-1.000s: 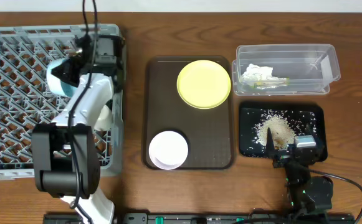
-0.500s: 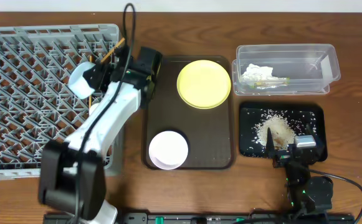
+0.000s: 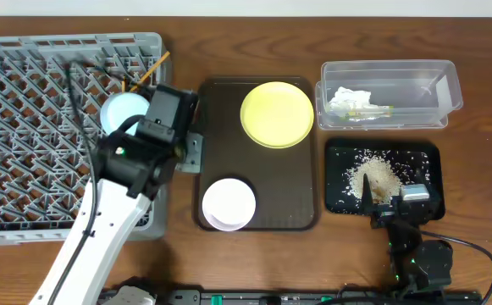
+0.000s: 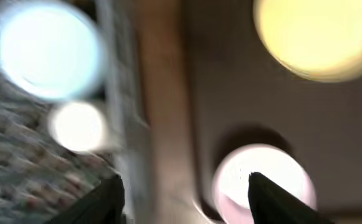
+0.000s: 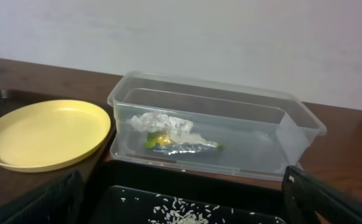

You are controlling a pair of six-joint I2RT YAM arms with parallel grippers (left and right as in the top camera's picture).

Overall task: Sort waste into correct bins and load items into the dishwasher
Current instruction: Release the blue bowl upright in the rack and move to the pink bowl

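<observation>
A light blue bowl sits in the grey dishwasher rack, with chopsticks behind it. In the blurred left wrist view a small white cup shows below the bowl. My left gripper hangs open and empty between the rack and the brown tray. On that tray lie a yellow plate and a white bowl. The clear tub holds a tissue and a wrapper. Over the rice in the black tray, my right gripper is open.
The dark brown serving tray lies between the rack and the two bins. My left arm slants from the front edge up over the rack's right side. Bare wooden table surrounds the bins on the right.
My left gripper has let go of the light blue bowl, leaving it in the rack. It opened and swung right and back to the brown tray's left edge. The right arm is unchanged.
</observation>
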